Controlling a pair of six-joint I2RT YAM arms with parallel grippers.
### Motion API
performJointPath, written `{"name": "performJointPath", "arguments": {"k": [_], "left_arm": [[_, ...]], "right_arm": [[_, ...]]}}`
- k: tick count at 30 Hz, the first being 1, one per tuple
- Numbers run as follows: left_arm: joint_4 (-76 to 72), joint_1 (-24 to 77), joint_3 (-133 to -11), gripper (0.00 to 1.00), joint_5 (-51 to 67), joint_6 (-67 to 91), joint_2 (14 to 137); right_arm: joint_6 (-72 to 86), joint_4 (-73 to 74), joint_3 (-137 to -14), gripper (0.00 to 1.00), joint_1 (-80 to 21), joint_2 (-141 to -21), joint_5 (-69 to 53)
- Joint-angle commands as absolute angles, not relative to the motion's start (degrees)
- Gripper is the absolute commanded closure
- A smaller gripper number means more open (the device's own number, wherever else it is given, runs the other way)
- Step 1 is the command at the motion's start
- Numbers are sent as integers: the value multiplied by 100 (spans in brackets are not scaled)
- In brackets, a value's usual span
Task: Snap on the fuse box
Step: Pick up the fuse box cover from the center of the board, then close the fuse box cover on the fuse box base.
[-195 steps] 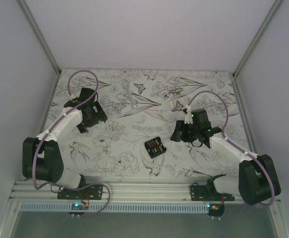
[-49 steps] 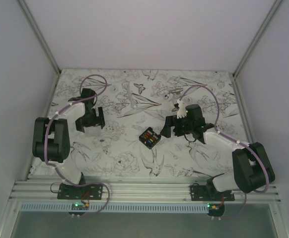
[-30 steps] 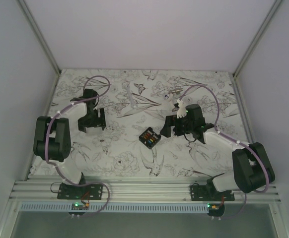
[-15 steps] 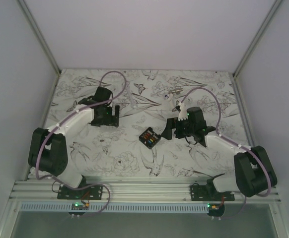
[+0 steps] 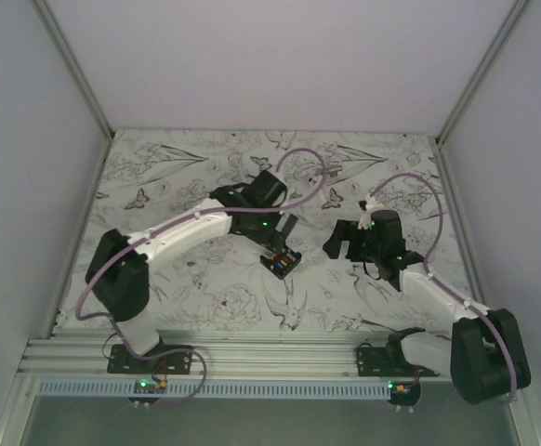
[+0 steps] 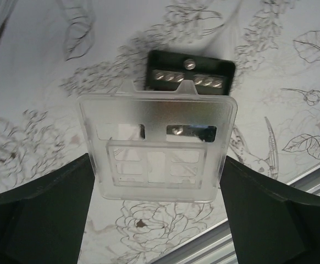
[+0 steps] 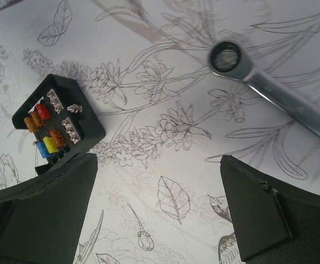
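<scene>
Holding a clear lid [image 6: 157, 146] flat, just above the fuse box [image 6: 188, 71], the left jaws pinch it by its two side edges. I think that is so it can go straight down and click on. The fuse box sits on the flowery surface [image 5: 187, 279], near the middle. The right jaws are wide open with nothing in them, close beside the box. The right wrist view shows the red, yellow and blue fuses and a silver wrench [image 7: 270, 91] — the left wrist view shows only the box's far end past the lid.
</scene>
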State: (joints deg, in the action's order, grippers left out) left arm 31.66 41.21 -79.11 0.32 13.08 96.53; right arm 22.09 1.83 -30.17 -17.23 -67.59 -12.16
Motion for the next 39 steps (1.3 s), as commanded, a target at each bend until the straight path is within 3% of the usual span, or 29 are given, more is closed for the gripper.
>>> {"name": "performJointPath", "arguments": {"k": [1, 15, 39], "left_arm": [[3734, 4569, -8473, 34, -232, 1064, 10293], [3853, 4903, -9000, 31, -379, 1045, 11144], [3888, 5001, -9115, 30, -572, 1291, 11453]], "right_arm": [[2502, 1, -2867, 1, -1565, -6372, -678], [2500, 10, -2791, 1, -1450, -6268, -593], [2452, -25, -2801, 1, -1456, -6392, -684]]}}
